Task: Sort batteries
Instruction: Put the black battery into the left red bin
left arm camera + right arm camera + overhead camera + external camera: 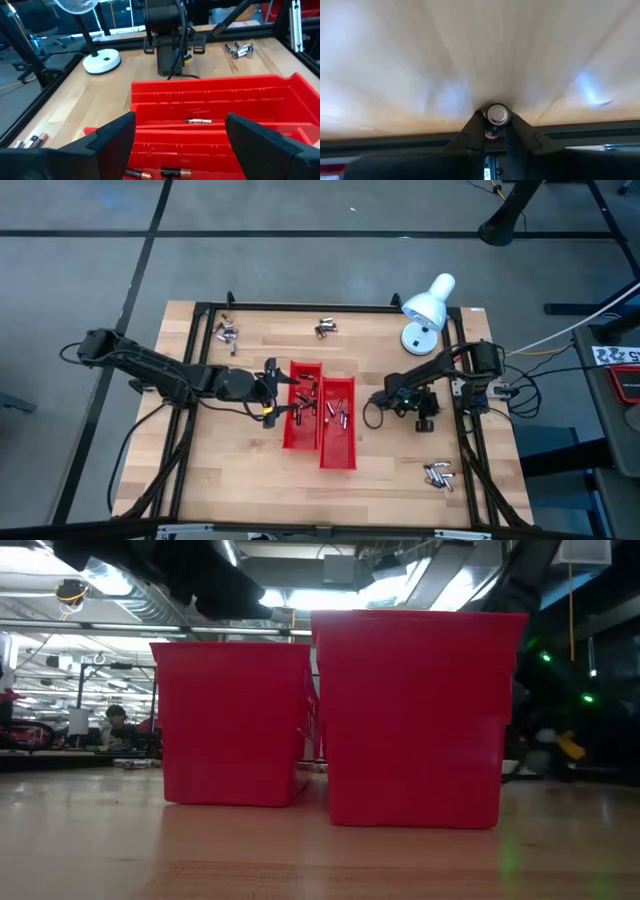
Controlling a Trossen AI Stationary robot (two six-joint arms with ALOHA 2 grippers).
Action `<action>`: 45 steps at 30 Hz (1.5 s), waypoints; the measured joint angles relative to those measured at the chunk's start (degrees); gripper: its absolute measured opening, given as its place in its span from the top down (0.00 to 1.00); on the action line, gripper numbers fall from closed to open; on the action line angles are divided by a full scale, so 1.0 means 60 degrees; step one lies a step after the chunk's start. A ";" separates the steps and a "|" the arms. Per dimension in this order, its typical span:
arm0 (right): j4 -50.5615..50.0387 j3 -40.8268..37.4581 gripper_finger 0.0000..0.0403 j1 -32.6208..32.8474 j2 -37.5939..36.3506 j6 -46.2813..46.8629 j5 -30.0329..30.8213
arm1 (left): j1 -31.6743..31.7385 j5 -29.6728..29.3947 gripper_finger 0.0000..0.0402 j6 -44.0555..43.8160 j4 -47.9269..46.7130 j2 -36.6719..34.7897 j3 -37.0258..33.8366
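Observation:
Two red trays point(320, 420) stand side by side mid-table, each with a few batteries point(335, 412) in it. My left gripper point(180, 150) hovers open over the left tray's edge point(285, 390), nothing between its fingers. My right gripper point(385, 400) is down by the table, just right of the right tray, shut on one small silvery battery point(497, 114). Loose batteries lie on the wood at the far left point(228, 332), far middle point(325, 328) and near right point(438, 474). My right gripper pinches a single battery between its two fingertips point(476, 125). The battery's round end point(497, 113) faces the wrist camera, so it lies roughly along the fingers. The fingers slant down at the table. Whether the battery still rests on the wood I cannot tell.
A white desk lamp point(425, 310) stands at the far right, behind my right arm. A black frame point(300, 307) runs around the table's edges. The trays point(415, 720) fill the low view. Bare wood lies along the near edge, left of the trays.

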 joint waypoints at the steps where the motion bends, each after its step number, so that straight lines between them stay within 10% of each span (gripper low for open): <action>1: -0.0071 0.0152 0.90 0.0001 -0.0095 0.0080 0.0102 | -0.0002 -0.0002 0.26 0.0000 -0.0084 0.0000 0.0003; 17: -0.1160 0.1719 0.90 0.0228 -0.5299 0.3374 0.2100 | 0.0106 -0.1208 0.26 0.0048 -0.1431 -0.0164 0.0007; 24: 0.0873 0.2429 0.90 0.1073 -0.6511 0.3684 0.3828 | 0.0462 -0.1701 0.26 -0.0338 -0.1994 -0.0168 0.0007; 34: 0.8745 0.2531 0.90 0.1639 -0.5435 -0.0623 0.4766 | 0.1864 -0.3358 0.26 -0.0267 -0.2219 -0.0701 0.0007; 45: 1.3774 0.2524 0.90 0.1472 -0.2197 -0.2383 0.3701 | 0.5210 -0.0812 0.26 -0.1093 -0.3767 -0.0594 0.0004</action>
